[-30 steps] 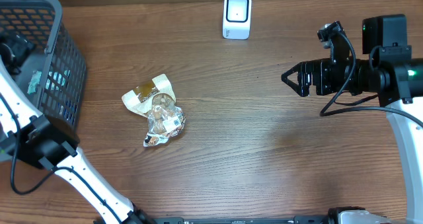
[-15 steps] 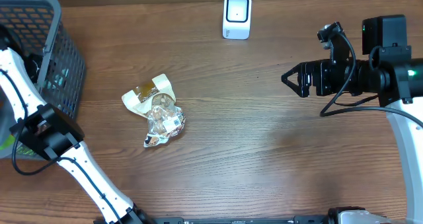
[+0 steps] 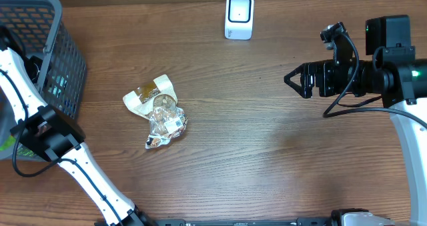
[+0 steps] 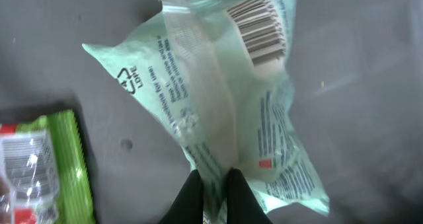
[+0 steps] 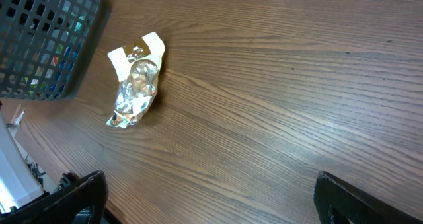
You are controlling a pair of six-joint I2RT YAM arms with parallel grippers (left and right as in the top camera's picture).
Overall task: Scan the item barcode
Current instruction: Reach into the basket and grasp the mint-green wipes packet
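Green packet (image 4: 218,98) — between left tool (image 4: 213,177) tips

A: Where did the basket (image 3: 70,73) sit?
B: At the table's (image 3: 267,159) far left corner, with 2 things inside: a bag (image 4: 225,98) and, beside it, a wrapper (image 4: 46,164)
A: And the scanner (image 3: 239,16)?
B: Middle of the far edge; a crumpled packet (image 3: 160,113) lay on the table between them, nearer
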